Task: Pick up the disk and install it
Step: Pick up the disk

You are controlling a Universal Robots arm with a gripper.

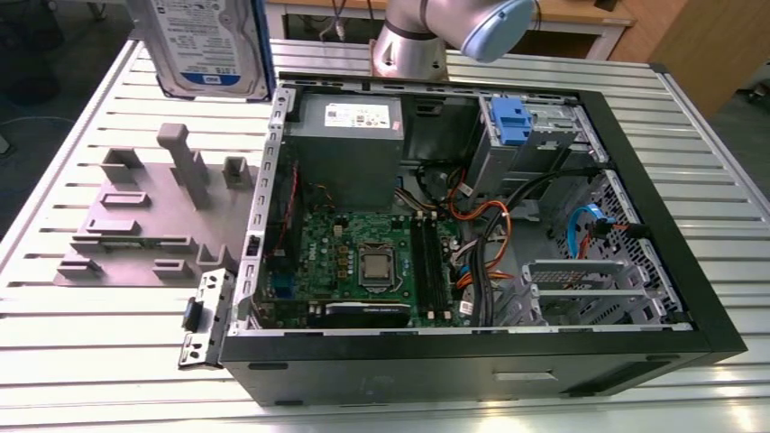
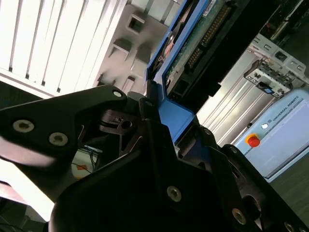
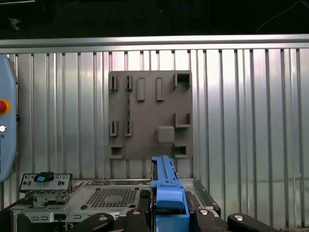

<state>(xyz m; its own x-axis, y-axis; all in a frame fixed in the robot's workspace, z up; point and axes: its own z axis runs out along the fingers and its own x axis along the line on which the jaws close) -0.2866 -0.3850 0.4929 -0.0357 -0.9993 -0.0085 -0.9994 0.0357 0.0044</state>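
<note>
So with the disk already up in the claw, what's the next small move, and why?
Probably a sideways carry toward the exterior view's right, bringing the disk over the open computer case. The claw is shut on its blue carrier, and the disk hangs over the table, outside the case wall.

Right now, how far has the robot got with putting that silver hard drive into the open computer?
Done: the pick-up. The flat silver hard drive in its blue plastic carrier is held in the air above the slotted metal table. In hand: the black gripper is shut on the carrier's edge, seen in both wrist views. Left: the install; the drive is not yet inside the open black computer case.
</note>
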